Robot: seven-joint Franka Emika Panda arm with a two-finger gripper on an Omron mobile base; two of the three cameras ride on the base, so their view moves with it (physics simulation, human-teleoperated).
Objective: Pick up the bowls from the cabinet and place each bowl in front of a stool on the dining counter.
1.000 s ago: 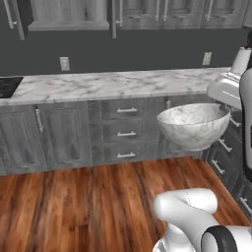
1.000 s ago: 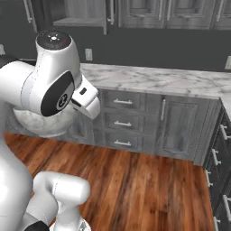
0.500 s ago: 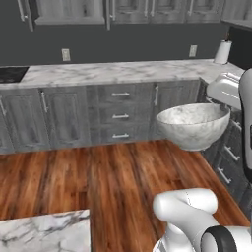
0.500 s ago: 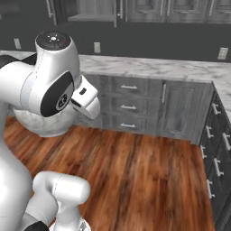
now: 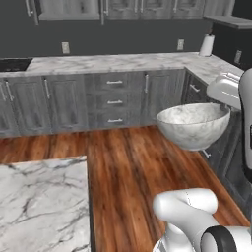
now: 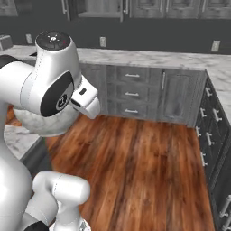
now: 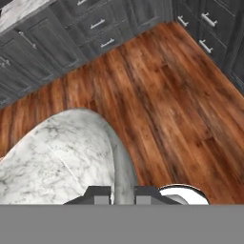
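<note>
- The marbled bowl (image 5: 192,124) hangs upright in the air from my gripper (image 7: 123,194), carried high over the wood floor (image 5: 133,177) and touching nothing else
- In the hand view my two fingers (image 7: 101,194) pinch its rim (image 7: 123,176), one tip inside the bowl and one outside, with the grey edge running up between them
- The pale veined hollow of the bowl spreads away to the inner-finger side; the outer finger faces bare planks
- From the right base view the bowl's underside (image 6: 45,124) peeks out below my white arm (image 6: 49,85), which covers most of it
- Beneath and beyond my fingers the floor runs to a row of grey drawer-fronted base cabinets (image 7: 90,33), well apart from the bowl
- In the left base view those cabinets (image 5: 113,101) carry a marble worktop (image 5: 123,61) along the far wall, turning a corner toward my side
- A white paper roll (image 5: 206,45) stands on that worktop near the corner
- A corner of the dining counter (image 5: 42,202), white marble with grey veins, lies low in the left base view, across the floor from the bowl and apart from it
- Dark wall cabinets (image 6: 149,6) with metal handles line the top above the worktop
</note>
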